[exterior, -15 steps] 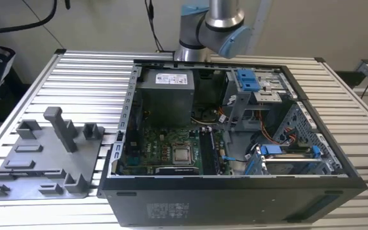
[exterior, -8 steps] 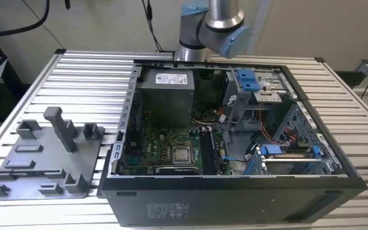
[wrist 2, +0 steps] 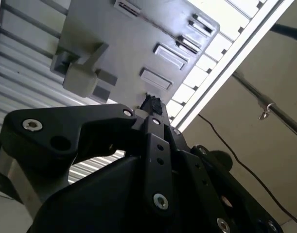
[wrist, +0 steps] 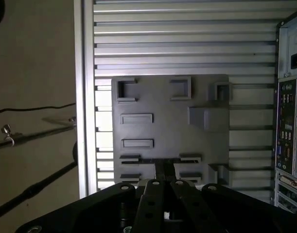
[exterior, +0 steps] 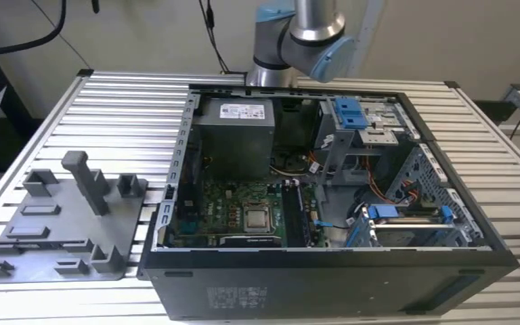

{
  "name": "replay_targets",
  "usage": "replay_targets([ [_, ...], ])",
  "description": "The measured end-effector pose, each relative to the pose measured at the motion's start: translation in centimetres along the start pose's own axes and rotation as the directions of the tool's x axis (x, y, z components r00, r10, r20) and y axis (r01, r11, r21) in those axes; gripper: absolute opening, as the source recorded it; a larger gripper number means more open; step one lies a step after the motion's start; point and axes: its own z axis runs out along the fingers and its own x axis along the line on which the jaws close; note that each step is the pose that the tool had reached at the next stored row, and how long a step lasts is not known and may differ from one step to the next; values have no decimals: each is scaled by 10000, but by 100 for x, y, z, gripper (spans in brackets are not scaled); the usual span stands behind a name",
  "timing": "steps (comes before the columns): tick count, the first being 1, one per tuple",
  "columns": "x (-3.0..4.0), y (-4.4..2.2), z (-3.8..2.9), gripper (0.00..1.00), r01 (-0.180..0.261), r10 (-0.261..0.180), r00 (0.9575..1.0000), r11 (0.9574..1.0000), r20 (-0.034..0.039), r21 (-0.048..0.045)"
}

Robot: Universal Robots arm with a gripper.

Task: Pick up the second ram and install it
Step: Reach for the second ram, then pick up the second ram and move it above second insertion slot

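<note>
- Hand (wrist: 165, 167) hangs high over the grey tray (wrist: 163, 97), pressed together with nothing pinched; both wrist views show its tips (wrist 2: 150, 103) drawn to one narrow point
- Second ram (wrist: 148, 160): in the first wrist view, a thin dark strip bridges one pair of slotted holders directly under the hand's tips. I read this as the stick standing on edge, but it is too thin to be sure
- Standing on edge would leave its long top edge free for a pinch from above, which fits the hand's straight-down aim
- Tray sits flat on the slatted desk (exterior: 124, 101), just beside the open computer case (exterior: 332, 284), on the exterior view's left
- Tall upright post (exterior: 84, 179) rises from the tray, well apart from the holder pair; probably no hindrance to a straight descent
- Green motherboard (exterior: 233, 203) lies at the case bottom, with dark long slots (exterior: 294, 217) beside the silver chip (exterior: 258, 218)
- Crowding there: case walls, the drive cage with blue tabs (exterior: 355, 115), and loose cables (exterior: 328, 223) near the slots
- Arm (exterior: 300, 34) rises behind the case, out of the exterior view
</note>
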Motion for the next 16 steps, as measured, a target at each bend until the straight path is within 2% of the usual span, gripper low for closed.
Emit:
replay_targets([
  [16, 5, 0, 0, 11, 18, -18, 10000, 10000, 0, 0],
])
